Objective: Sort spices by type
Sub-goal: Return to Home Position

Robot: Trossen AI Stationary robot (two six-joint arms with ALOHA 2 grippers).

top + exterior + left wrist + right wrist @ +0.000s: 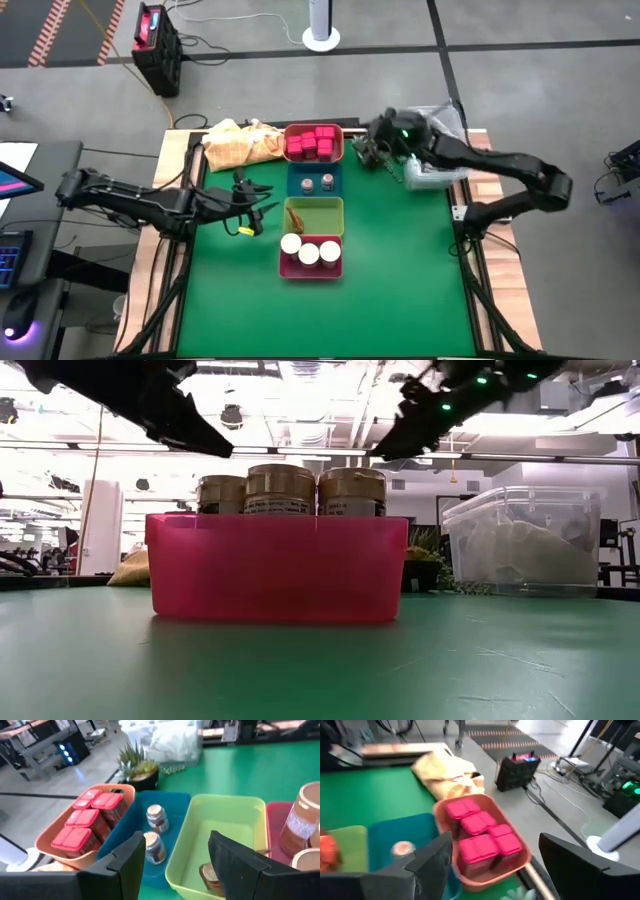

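Four trays stand in a row down the table's middle. The salmon tray holds several magenta packs. Two grey-topped shakers stand in the blue tray. A brown-orange piece lies in the yellow-green tray. The magenta tray holds three tan-lidded jars. My left gripper hovers open left of the blue and yellow-green trays, holding nothing. My right gripper hangs open, right of the salmon tray, above the plant.
A small green plant stands right of the salmon tray. Beside it sits a clear plastic box. A yellow cloth bag lies at the far left. The near half of the green mat is bare.
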